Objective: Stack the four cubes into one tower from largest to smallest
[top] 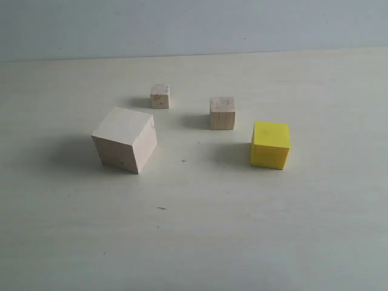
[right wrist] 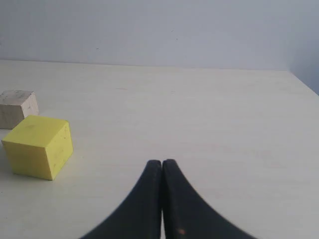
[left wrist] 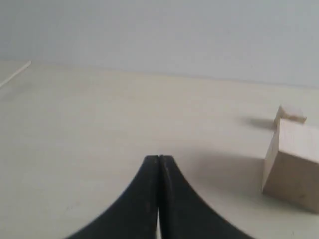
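Note:
All four cubes stand apart on the pale table (top: pixel 194 242). The large pale wood cube (top: pixel 124 139) is at the left, turned at an angle. Behind it sits the tiny wood cube (top: pixel 160 96). The small wood cube (top: pixel 222 113) is in the middle and the bright yellow cube (top: pixel 270 144) at the right. My left gripper (left wrist: pixel 159 158) is shut and empty, with the large cube (left wrist: pixel 294 164) and the tiny cube (left wrist: pixel 289 115) off to one side. My right gripper (right wrist: pixel 162 162) is shut and empty, apart from the yellow cube (right wrist: pixel 39 146) and the small wood cube (right wrist: pixel 17 108). Neither gripper shows in the exterior view.
A pale grey wall (top: pixel 194 24) rises behind the table's far edge. The right wrist view shows the table's side edge (right wrist: pixel 304 82) far from the cubes. A small dark mark (top: pixel 160 208) lies on the tabletop in front of the cubes.

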